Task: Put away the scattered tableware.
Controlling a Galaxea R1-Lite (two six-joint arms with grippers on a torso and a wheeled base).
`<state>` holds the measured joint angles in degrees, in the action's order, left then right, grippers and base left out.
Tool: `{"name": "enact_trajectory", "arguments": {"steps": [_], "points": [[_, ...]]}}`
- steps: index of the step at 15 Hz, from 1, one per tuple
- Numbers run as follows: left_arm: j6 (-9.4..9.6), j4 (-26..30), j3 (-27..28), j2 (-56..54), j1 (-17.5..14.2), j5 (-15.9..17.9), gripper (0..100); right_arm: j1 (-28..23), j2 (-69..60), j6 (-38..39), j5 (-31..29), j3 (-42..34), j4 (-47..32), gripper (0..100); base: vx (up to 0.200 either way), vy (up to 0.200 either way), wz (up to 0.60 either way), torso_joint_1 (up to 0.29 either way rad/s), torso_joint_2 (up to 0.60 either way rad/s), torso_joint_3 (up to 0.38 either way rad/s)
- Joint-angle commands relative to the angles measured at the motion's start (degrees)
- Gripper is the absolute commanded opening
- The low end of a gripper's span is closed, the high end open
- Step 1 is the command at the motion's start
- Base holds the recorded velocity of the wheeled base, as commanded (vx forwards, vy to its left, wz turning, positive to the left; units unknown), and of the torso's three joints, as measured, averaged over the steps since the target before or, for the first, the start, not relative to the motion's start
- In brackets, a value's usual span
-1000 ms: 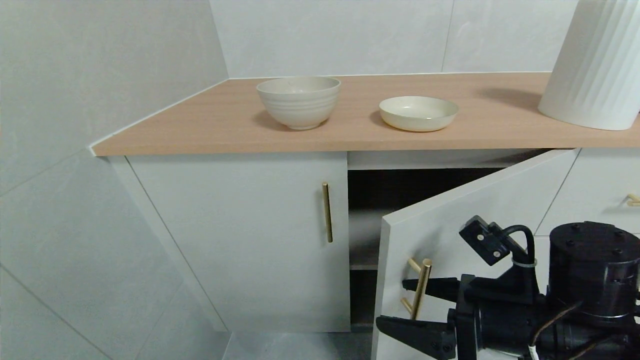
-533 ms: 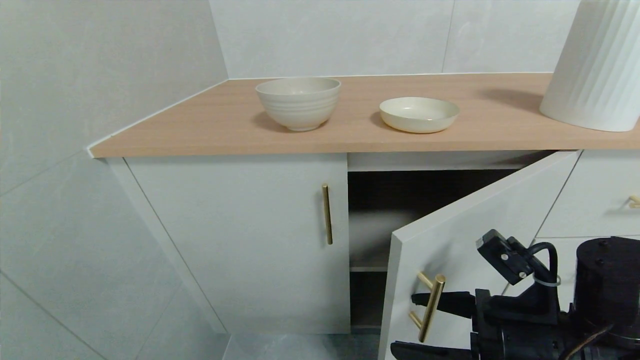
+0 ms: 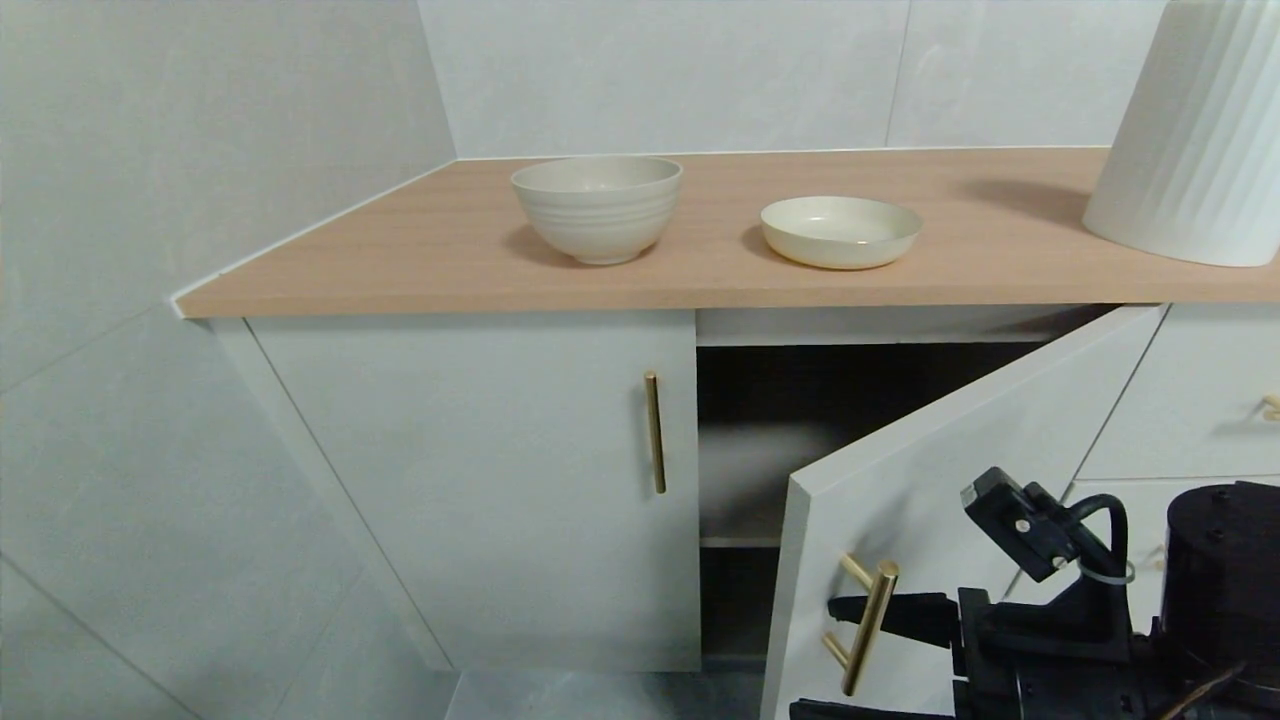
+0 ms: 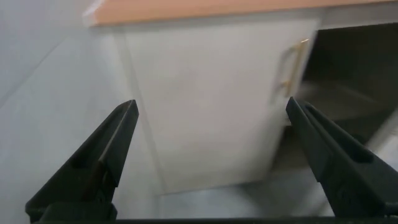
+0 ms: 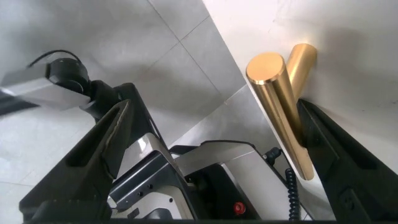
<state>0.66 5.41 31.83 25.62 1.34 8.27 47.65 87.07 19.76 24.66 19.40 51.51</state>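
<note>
Straddling vertical door handle [image 3: 868, 625] | right gripper [image 5: 214, 106] jaws open | left gripper [image 4: 210, 104] jaws open

A wooden bench [image 3: 450, 260] runs along a pale tiled wall [image 3: 660, 70] and meets a second tiled wall [image 3: 150, 200] at its left end. At the far right of the bench stands a tall white ribbed container [image 3: 1190, 140], upright, its top cut off by the frame. Below the bench's left part a white cabinet door [image 3: 480, 480] is closed, with a vertical brass handle [image 3: 654, 432] near its right edge. Farther right is a white drawer front [image 3: 1200, 400] with a small brass pull [image 3: 1272, 405]. The floor [image 3: 600, 695] is grey.
</note>
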Motion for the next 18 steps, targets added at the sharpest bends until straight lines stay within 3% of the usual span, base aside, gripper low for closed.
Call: {"name": "enact_trajectory", "arguments": {"steps": [1,2,3,4,5,6,7,10,11,12,14,18], "points": [[-0.04,0.0,13.3,25.8,1.8,9.7,100,0.0,-0.1,0.0,-0.1,-0.1,-0.1,100,0.000,0.000,0.00,0.000,0.00,0.000],[-0.48,-0.6,13.7,29.2,3.8,11.3,100,0.0,-0.2,0.0,-0.1,-0.1,-0.1,100,0.000,0.000,0.00,0.000,0.00,0.000],[-2.59,-1.5,13.5,32.2,6.7,11.8,100,0.0,-0.1,0.0,-0.1,-0.1,-0.1,100,0.000,0.000,0.00,0.000,0.00,0.000],[-6.46,-3.4,13.2,34.8,11.1,11.8,100,0.0,-0.1,0.0,-0.1,-0.1,-0.1,100,0.000,0.000,0.00,0.000,0.00,0.000],[-12.00,-6.4,12.8,37.6,15.2,11.9,0,0.0,-0.1,0.0,-0.1,-0.2,-0.1,100,0.000,0.000,0.00,0.000,0.00,0.000],[-14.55,-9.5,12.6,39.5,17.2,11.9,0,0.0,-0.1,0.0,-0.1,-0.4,-0.1,100,0.000,0.000,0.00,0.000,0.00,0.000],[-14.55,-9.5,12.6,39.5,17.2,11.9,0,0.0,-0.1,0.0,-0.1,-0.4,-0.1,100,0.000,0.000,0.00,0.000,0.00,0.000],[-15.34,-23.5,7.3,48.0,23.9,11.9,0,0.0,-0.4,0.0,-0.1,-0.4,-0.1,100,0.000,0.000,0.00,0.000,0.00,0.000],[-15.42,-25.1,6.7,49.1,24.6,11.9,0,0.0,-0.4,-0.1,-0.1,-0.4,-0.1,100,0.000,0.000,0.00,0.000,0.00,0.000],[-15.34,-33.4,3.2,55.0,27.8,12.0,0,0.0,-0.5,0.0,-0.1,-0.4,-0.1,100,0.000,0.000,0.00,0.000,0.00,0.000],[-15.34,-45.4,0.2,64.3,30.7,11.9,0,0.0,-0.6,0.0,-0.1,-0.4,-0.1,100,0.000,0.000,0.00,0.000,0.00,0.000],[-15.07,-65.6,-0.2,80.4,38.1,12.0,0,0.0,-1.0,0.0,-0.3,-0.4,-0.1,100,0.000,0.000,0.00,0.000,0.00,0.000]]}}
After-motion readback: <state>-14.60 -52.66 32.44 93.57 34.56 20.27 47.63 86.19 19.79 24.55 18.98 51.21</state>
